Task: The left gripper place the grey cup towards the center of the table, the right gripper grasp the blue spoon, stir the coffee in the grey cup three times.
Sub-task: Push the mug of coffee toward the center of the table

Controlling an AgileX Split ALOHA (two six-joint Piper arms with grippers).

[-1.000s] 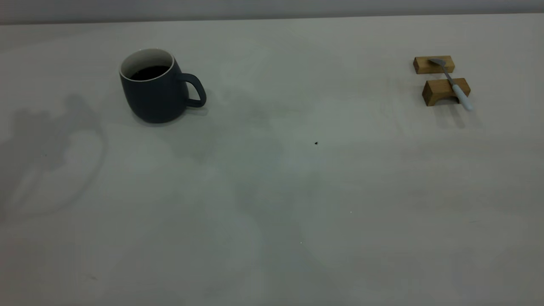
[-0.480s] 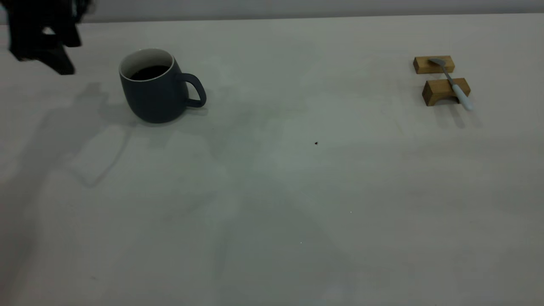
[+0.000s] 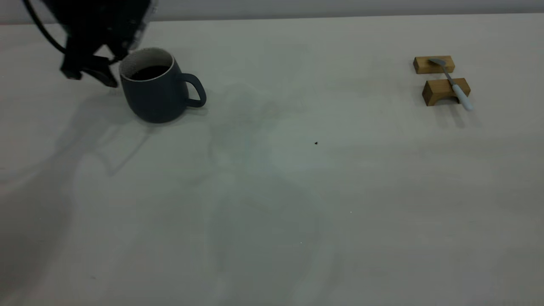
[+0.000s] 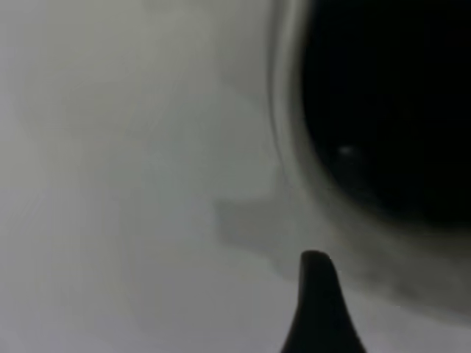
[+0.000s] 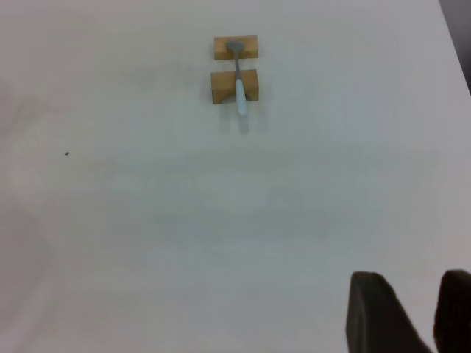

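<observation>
The grey cup [image 3: 155,95] stands at the table's [image 3: 272,191] back left with its handle pointing right, and dark coffee [image 3: 148,72] shows inside. My left gripper [image 3: 87,75] hangs open just left of the cup's rim, its fingers beside the cup and not around it. In the left wrist view one dark fingertip [image 4: 316,294] sits close to the cup [image 4: 331,213] and the coffee [image 4: 390,110]. The blue spoon [image 3: 457,87] lies across two wooden blocks at the back right. My right gripper [image 5: 412,294] is open and far from the spoon [image 5: 239,84]; the exterior view does not show it.
Two small wooden blocks [image 3: 445,90] hold the spoon off the table. A tiny dark speck [image 3: 316,143] marks the tabletop near the middle. The table's far edge meets a grey wall behind the cup.
My left arm has come in from the upper left and moved right and down to the cup's left side. The cup and spoon have not moved.
</observation>
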